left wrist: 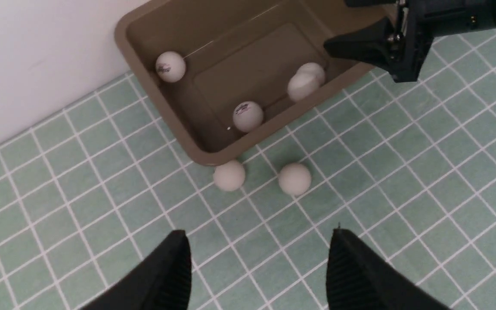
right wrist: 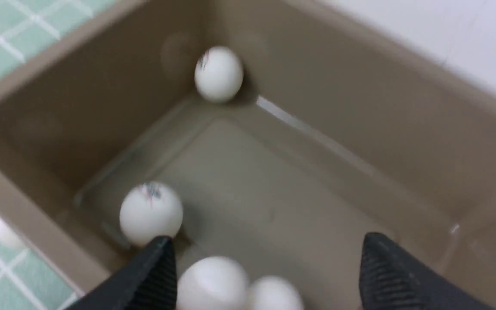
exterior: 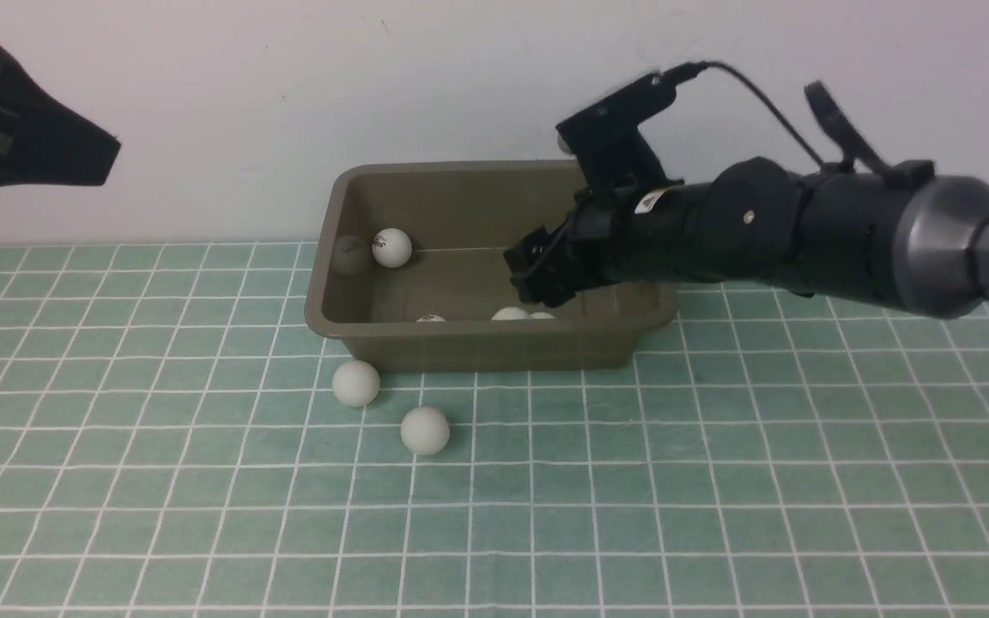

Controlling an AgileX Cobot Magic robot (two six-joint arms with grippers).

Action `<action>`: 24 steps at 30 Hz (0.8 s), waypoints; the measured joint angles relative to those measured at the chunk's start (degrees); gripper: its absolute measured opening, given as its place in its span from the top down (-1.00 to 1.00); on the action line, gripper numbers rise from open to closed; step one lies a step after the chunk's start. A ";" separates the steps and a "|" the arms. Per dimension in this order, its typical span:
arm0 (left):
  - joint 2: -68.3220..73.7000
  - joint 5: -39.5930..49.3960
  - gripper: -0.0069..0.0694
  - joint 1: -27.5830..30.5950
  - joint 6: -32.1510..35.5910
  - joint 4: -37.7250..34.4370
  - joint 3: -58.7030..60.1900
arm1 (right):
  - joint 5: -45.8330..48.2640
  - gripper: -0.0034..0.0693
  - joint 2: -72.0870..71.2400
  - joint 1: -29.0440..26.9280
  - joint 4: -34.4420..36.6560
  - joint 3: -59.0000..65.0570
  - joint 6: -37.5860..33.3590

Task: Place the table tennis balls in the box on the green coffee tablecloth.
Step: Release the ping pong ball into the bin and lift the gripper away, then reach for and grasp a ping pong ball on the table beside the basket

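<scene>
A teal-green tablecloth (exterior: 718, 481) gridded with thin white lines covers the bench up to a plain white wall (exterior: 288, 86). Near that wall sits the olive-brown rectangular plastic box (exterior: 460, 350). Four small white plastic table tennis balls (left wrist: 248, 116) lie inside; two other balls (exterior: 355, 383) rest on the cloth just before it. The right claw (right wrist: 267, 241) hangs over the box, jaws wide, empty; the left claw (left wrist: 258, 234), raised aside, is also spread and empty.

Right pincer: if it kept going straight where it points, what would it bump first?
Most likely the floor of the olive-brown plastic box, since the open right pincer aims down into it. Two small white balls sit right by its tips and might get nudged first; depth is unclear.
</scene>
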 joint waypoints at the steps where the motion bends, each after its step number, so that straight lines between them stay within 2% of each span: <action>1: 0.00 0.00 -0.19 0.00 0.80 -0.82 0.00 | 0.01 -0.51 -1.40 -0.32 -0.50 0.00 -0.16; 5: 0.05 0.00 -0.19 0.00 3.42 -4.41 0.18 | 2.67 -0.51 -9.47 -2.35 -2.35 0.00 -0.87; 15: 0.79 0.00 -0.19 0.00 6.45 -5.26 1.22 | 20.67 -0.51 -27.49 -5.21 -6.69 0.00 1.54; 22: 2.62 0.00 -0.19 0.00 7.64 -5.55 1.22 | 33.56 -0.51 -36.82 -5.21 -16.86 0.00 11.10; 24: 3.21 0.00 -0.19 0.00 7.76 -5.72 1.22 | 40.95 -0.51 -39.61 -5.21 -22.77 0.07 16.65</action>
